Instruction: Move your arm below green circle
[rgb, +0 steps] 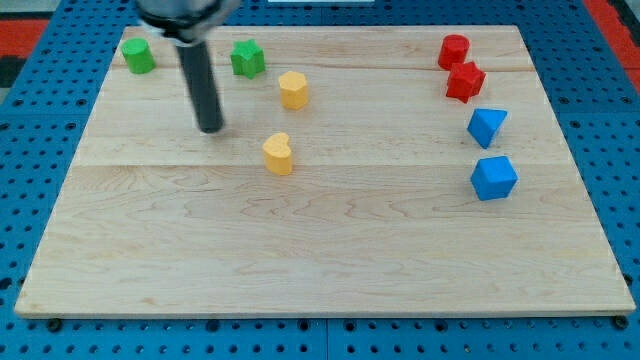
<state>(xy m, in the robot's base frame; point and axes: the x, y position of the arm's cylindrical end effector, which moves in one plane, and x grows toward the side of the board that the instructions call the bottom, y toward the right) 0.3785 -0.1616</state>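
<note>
Green circle (139, 56) sits at far left corner of surface (320, 250). My tip (211, 129), a bare rod end grasping nothing, rests nearer and to the right of it, well apart. Green star (248, 58) lies far of tip; yellow heart (279, 154) just right of it.
</note>
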